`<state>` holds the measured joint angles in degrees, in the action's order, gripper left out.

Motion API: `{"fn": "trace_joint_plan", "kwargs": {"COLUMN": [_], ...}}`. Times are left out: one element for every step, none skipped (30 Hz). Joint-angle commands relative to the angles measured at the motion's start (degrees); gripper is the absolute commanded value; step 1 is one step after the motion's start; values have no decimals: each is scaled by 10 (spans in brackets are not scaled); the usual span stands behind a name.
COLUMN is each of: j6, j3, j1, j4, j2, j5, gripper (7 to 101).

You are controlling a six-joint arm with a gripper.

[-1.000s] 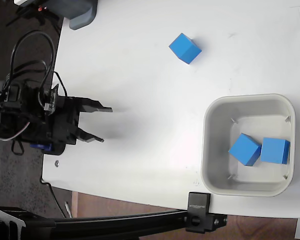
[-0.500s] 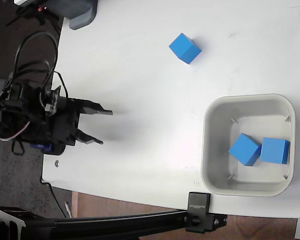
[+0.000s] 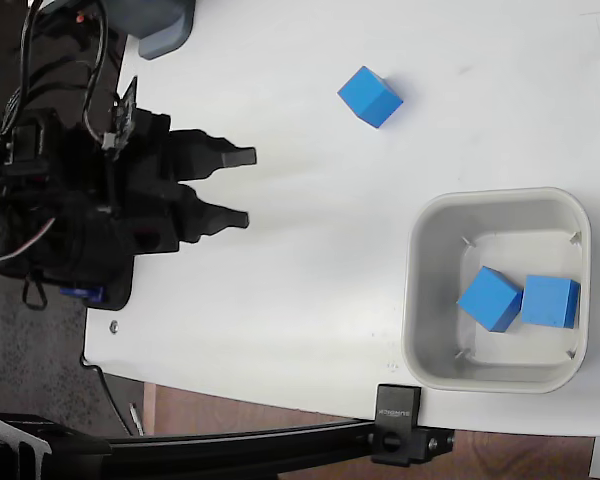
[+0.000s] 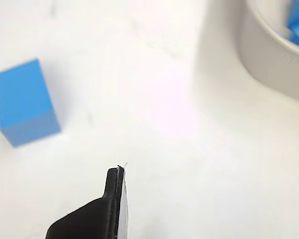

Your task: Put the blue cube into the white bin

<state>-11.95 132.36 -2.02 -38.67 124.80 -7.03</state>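
In the wrist view only one black fingertip (image 4: 112, 199) rises from the bottom edge; the other finger lies outside the picture, so this view alone does not show the pincer's spread. The white bin (image 4: 269, 59) is cut off at the top right corner there, showing just a curved piece of wall and rim with a sliver of blue inside. The blue cube (image 4: 22, 102) sits at the left, its left side touching the picture's edge.

In the fixed view the arm's black body and cables on the left run off the table edge and hide part of the surface beneath them. The gripper (image 3: 242, 187) points right with its two fingers apart, a clear gap between the tips and nothing held. The blue cube (image 3: 370, 96) rests alone on the white table (image 3: 300, 300), up and to the right of the fingertips and well apart from them, turned at an angle. Open table lies between gripper and cube, and between cube and white bin (image 3: 420, 290).

The bin sits at the lower right, close to the table's lower edge, its right rim near the picture's border. Two other blue cubes (image 3: 520, 298) lie inside it, touching each other. A black clamp (image 3: 398, 430) grips the table edge just below the bin, and a grey object (image 3: 160, 25) is cut off at the top left
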Motion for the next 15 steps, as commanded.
{"fn": "trace_joint_plan", "kwargs": {"j6": [-30, -40, -47, -53, -55, -55, -55, -55, -55, -55, -54, -54, -54, -55, -55], "j3": [-71, -79, -86, -90, -91, -91, -90, -88, -86, -85, -83, -82, -81, -82, -83], "j1": [20, 23, 21, 16, 8, 0, -8, -15, -21, -25, -30, -32, -33, -33, -33], "j4": [27, 28, 27, 31, 38, 48, 57, 69, 80, 91, 102, 114, 124, 132, 137], "j2": [-46, -58, -69, -77, -86, -96, -105, -116, -127, -136, -145, -153, -161, -170, -177], "j5": [-132, -154, -163, -170, -172, -173, -174, -175, -178, -179, -178, -182, -188, -193, -199], "gripper": [1000, 1000, 1000, 1000, 1000, 1000, 1000, 1000, 1000, 1000, 1000, 1000, 1000, 1000, 1000]}}
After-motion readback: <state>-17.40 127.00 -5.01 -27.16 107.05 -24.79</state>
